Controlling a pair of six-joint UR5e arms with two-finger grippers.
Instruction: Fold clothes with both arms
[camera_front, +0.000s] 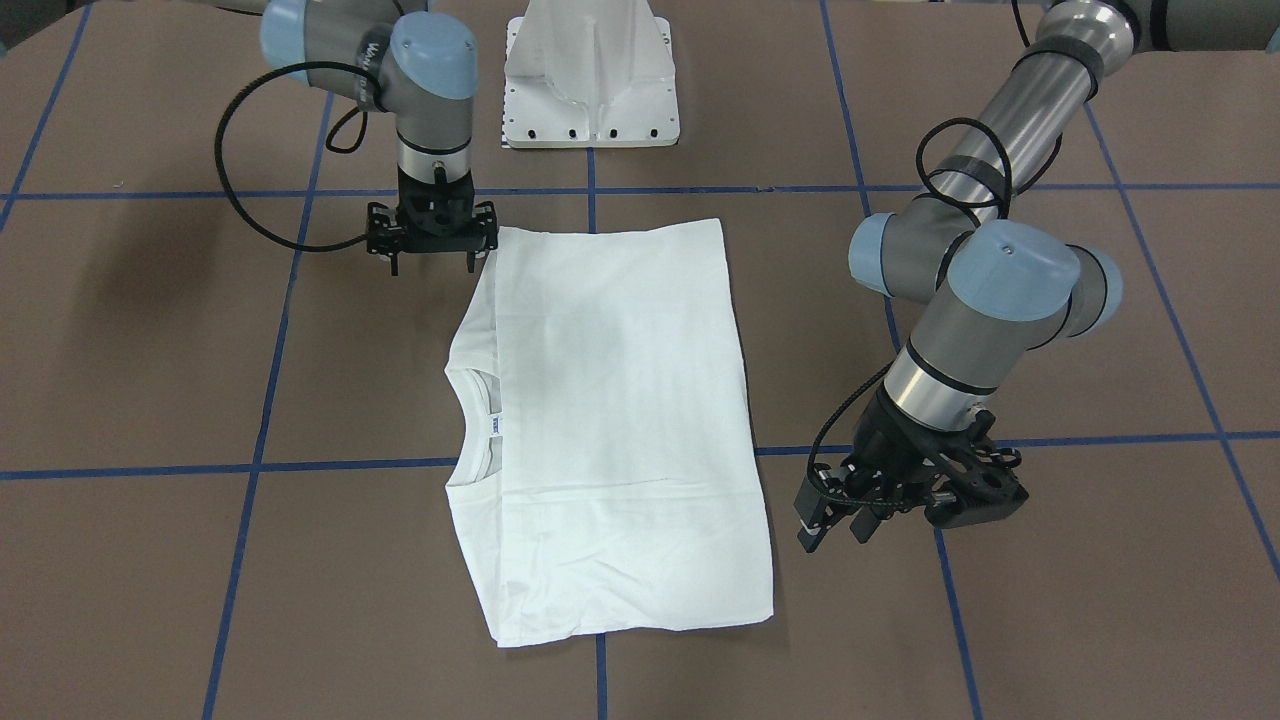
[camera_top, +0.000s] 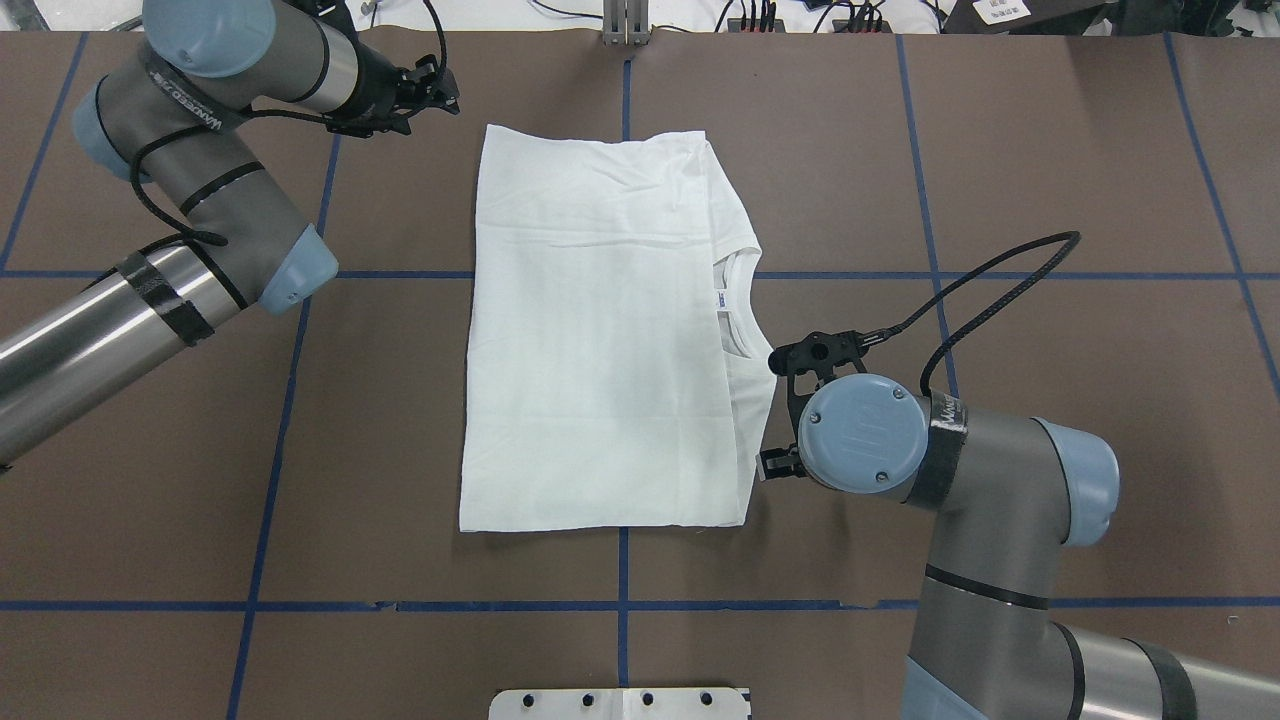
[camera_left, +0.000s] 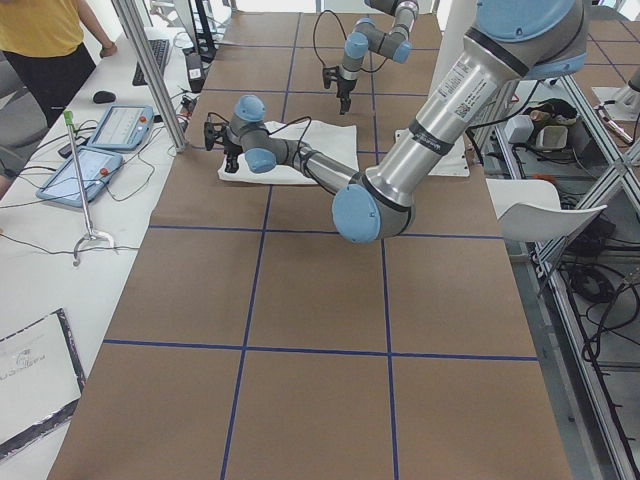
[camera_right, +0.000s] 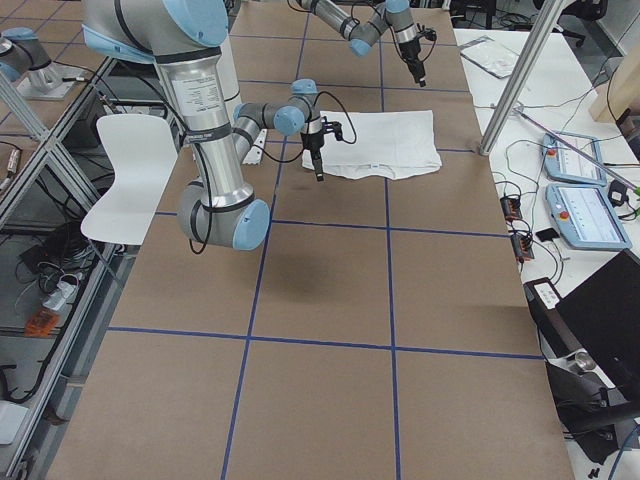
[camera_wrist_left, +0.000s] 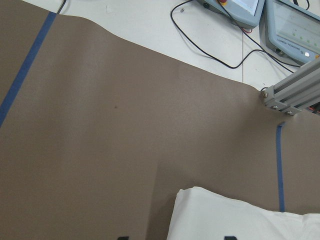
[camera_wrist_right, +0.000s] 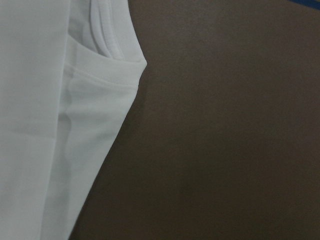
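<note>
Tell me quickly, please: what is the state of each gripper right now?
Left gripper: open, holding nothing, beside the T-shirt.
Right gripper: open, holding nothing, by a corner of the T-shirt.

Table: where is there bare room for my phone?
Bare table lies between the shirt and the left arm, and between shirt and pedestal base. Crowded: collar side by the right gripper, far corner by the left gripper.

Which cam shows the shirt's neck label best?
Exterior front-facing: the neck label sits unobstructed, near frame centre. Overhead exterior shows it too. Right wrist-mounted catches only the collar; left wrist-mounted misses it; side views too distant.
</note>
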